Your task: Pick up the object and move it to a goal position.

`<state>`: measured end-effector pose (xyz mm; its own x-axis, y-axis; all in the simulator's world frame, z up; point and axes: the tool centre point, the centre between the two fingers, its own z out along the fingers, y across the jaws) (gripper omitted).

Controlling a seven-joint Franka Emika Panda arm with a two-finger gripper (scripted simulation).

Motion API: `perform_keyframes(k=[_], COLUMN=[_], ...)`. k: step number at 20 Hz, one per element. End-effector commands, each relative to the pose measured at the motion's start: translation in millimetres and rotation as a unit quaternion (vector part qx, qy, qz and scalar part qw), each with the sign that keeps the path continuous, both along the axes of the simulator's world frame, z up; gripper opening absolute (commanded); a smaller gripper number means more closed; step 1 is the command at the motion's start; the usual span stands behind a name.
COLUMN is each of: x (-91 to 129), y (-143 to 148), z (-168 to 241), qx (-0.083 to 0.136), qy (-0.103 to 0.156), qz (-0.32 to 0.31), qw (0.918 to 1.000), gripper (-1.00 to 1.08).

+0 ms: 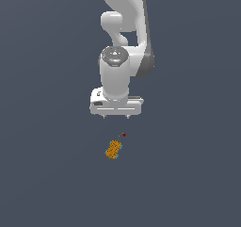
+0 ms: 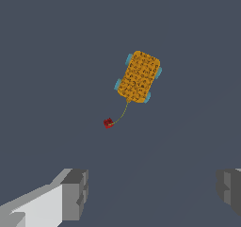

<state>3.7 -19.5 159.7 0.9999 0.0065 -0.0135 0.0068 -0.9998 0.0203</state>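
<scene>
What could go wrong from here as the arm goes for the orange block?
1. The orange block lies skewed and off to one side of the open gripper, so an uncorrected descent could miss it or clip a corner.
2. A thin cord joins the block to a small red dot; a finger might snag or press on it.
3. The block is small, so a loose pinch may let it twist.

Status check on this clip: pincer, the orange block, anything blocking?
Pincer open, empty, clear of the block. Orange block lying free on the grey surface, ungrasped. Small red dot beside it, joined by a thin line; nothing else nearby.
</scene>
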Motion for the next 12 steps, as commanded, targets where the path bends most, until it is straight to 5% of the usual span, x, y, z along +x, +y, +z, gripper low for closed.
perform_keyframes(k=[1,12], x=[0,10], y=[0,1], z=[0,14], qx=[0.000,-0.009], qy=[0.000,-0.018], qz=[0.000,0.016], qw=[1.0000,0.9997], gripper=[1.00,1.00])
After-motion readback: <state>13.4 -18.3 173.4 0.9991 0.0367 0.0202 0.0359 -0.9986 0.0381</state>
